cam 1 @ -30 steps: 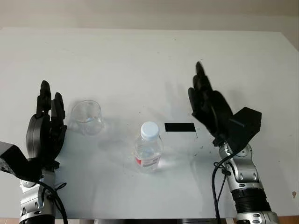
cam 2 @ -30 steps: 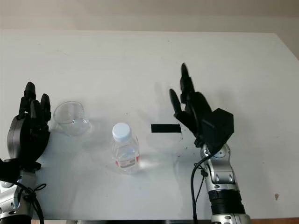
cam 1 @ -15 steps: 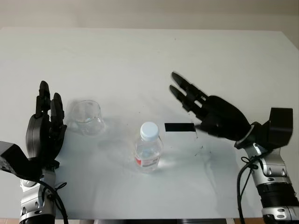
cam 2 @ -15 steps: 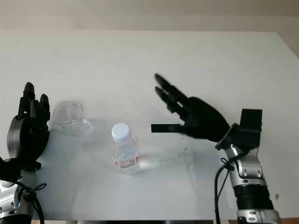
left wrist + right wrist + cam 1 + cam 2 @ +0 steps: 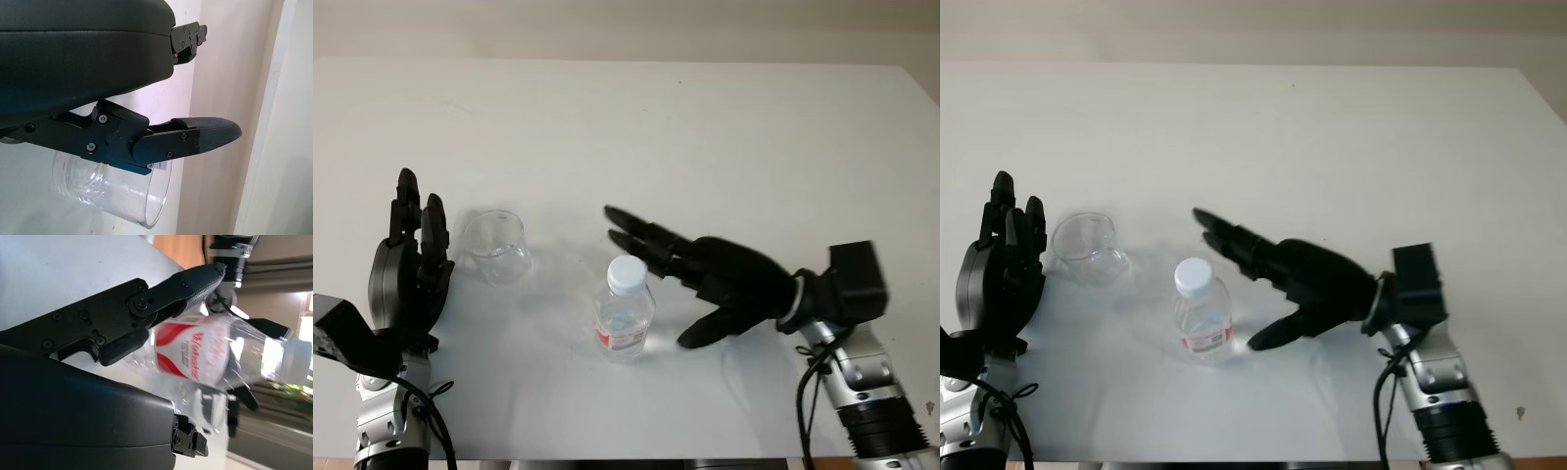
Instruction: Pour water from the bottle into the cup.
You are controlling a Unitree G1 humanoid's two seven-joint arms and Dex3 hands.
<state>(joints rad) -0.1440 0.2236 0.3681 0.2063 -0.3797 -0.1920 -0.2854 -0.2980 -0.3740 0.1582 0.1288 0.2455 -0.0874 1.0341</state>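
A small clear water bottle (image 5: pixel 625 315) with a white cap (image 5: pixel 626 275) and a red label stands upright at the table's front middle. To its left stands an empty clear plastic cup (image 5: pixel 496 245). My right hand (image 5: pixel 654 286) is open just right of the bottle, its long fingers (image 5: pixel 636 235) passing behind the cap and its thumb (image 5: pixel 697 334) in front, not closed on it. In the right wrist view the bottle (image 5: pixel 215 352) lies between the fingers (image 5: pixel 171 293). My left hand (image 5: pixel 407 269) is open and upright, left of the cup (image 5: pixel 112 191).
The white table (image 5: pixel 705 127) stretches bare behind the bottle and cup to a pale wall. Its right edge (image 5: pixel 925 93) runs along the picture's far right. Both forearms come up from the front edge.
My right hand has swung from upright to sideways and moved left toward the bottle, now bracketing it and covering the black mark on the table. The left hand, bottle and cup have not moved.
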